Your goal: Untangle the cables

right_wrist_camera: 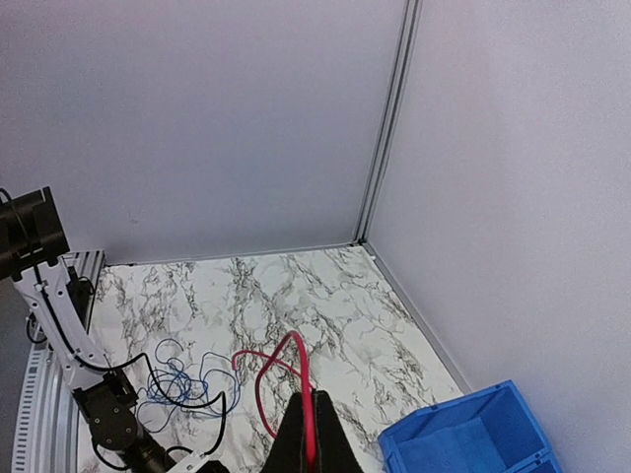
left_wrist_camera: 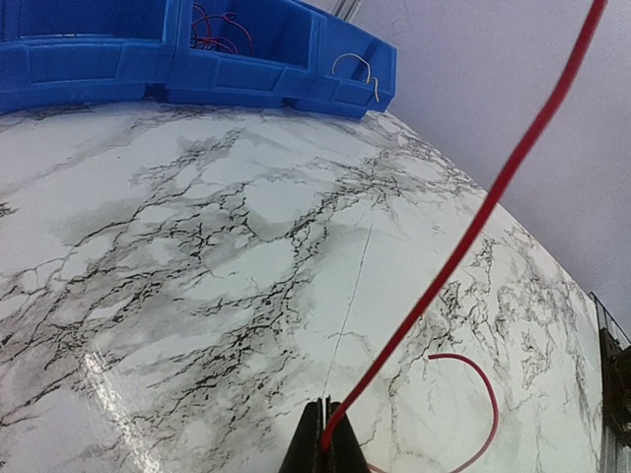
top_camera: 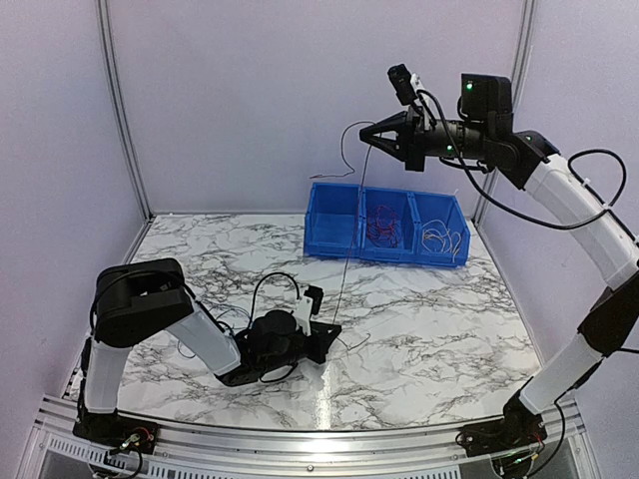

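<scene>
A marble-patterned bench (top_camera: 429, 329) within white walls is recorded. Blue cables (right_wrist_camera: 177, 384) are noted lying loose beside the left arm. The left end effector (top_camera: 332, 329), low on the bench, is clamped on a red cable (left_wrist_camera: 493, 192), which is drawn up to the raised right end effector (top_camera: 364, 133), likewise closed on it. More wires are held in the blue bin (top_camera: 329, 247) at the rear.

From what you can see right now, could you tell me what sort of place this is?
Probably a robot lab test cell: plain panelled walls on metal framing, a marble-patterned table, and a blue compartment bin holding cables.
</scene>
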Available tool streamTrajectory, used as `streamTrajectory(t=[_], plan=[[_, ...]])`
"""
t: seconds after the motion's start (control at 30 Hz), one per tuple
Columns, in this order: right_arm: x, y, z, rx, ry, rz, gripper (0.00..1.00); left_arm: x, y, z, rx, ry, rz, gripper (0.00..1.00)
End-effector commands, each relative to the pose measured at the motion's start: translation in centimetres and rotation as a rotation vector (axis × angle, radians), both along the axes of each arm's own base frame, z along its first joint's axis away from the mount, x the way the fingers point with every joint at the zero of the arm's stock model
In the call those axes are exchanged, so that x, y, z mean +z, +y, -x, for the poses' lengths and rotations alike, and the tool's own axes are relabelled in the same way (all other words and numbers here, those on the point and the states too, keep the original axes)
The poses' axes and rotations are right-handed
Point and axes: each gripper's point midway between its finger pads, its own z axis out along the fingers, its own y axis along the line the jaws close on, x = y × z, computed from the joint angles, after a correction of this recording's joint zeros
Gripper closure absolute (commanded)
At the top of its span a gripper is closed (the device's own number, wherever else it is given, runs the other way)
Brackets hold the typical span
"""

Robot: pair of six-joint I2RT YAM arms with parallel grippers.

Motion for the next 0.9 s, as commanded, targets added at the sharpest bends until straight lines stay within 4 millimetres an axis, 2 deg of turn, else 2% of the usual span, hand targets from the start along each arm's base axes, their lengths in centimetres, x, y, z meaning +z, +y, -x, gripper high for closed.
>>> streamTrajectory(t=[0.0, 0.1, 0.17, 0.23, 0.33, 0.47, 0.63, 0.87], plan=[[3.6, -1.2, -1.2, -0.07, -0.075, -0.062, 1.0, -2.0, 0.6, 0.2, -0.002, 0.028, -0.031, 1.0], [3.0, -1.2, -2.2, -0.103, -0.082, -0.049, 1.0, -1.4, 0.6, 0.2, -0.011, 0.009, -0.029, 0.99], [2.2, -1.3, -3.2, -0.136, -0.089, -0.032, 1.0, -0.6, 1.1, 0.1, 0.006, -0.015, -0.033, 0.76], [1.4, -1.5, -4.4, -0.182, -0.102, -0.014, 1.0, 0.5, 1.7, -0.1, 0.026, -0.041, -0.033, 0.59], [0.4, -2.0, -6.2, -0.237, -0.111, 0.004, 1.0, 1.8, 2.8, 0.2, 0.04, -0.062, -0.032, 0.48], [0.1, -3.2, -8.4, -0.295, -0.12, 0.001, 1.0, 1.5, 3.4, 1.1, 0.031, -0.054, -0.035, 0.46], [2.1, -5.5, -11.5, -0.392, -0.184, -0.018, 1.0, -0.8, 3.0, 2.5, -0.01, -0.013, 0.007, 0.45], [5.1, -8.4, -16.6, -0.565, -0.334, -0.004, 1.0, -1.4, 1.9, 3.2, -0.061, -0.024, 0.028, 0.45]])
